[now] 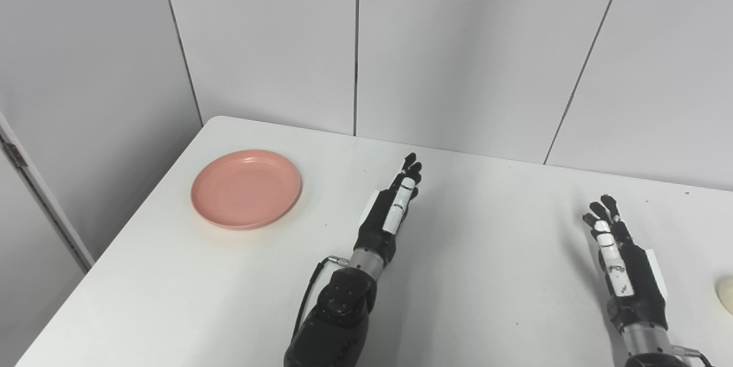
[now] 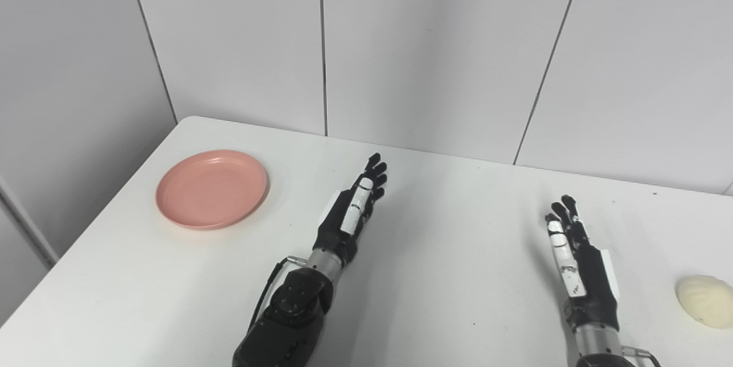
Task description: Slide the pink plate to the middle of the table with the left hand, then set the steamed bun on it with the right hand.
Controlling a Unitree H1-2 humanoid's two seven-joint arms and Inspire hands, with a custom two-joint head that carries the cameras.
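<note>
1. I see the pink plate (image 1: 246, 188) lying flat on the white table (image 1: 469, 298), far to the left and close to the table's left edge. It holds nothing.
2. My left hand (image 1: 394, 204) is over the middle of the table, to the right of the plate and well apart from it. Its fingers (image 1: 411, 169) are stretched out straight, pointing to the far side, side by side and holding nothing; the hand is turned on edge.
3. I cannot tell whether the left hand touches the tabletop or hangs just above it.
4. My right hand (image 2: 578, 255) is on the right side of the table, nearer to me than the left hand's fingertips. Its fingers (image 2: 564, 209) are also extended and slightly apart, pointing to the far side, with nothing in its grasp.
5. The steamed bun (image 2: 705, 301) sits on the table at the near right, to the right of my right hand and clear of it. It is pale cream and rounded; in the left eye view only its edge shows at the frame's border.
6. Behind the table stands a wall of grey panels (image 1: 458, 46).
</note>
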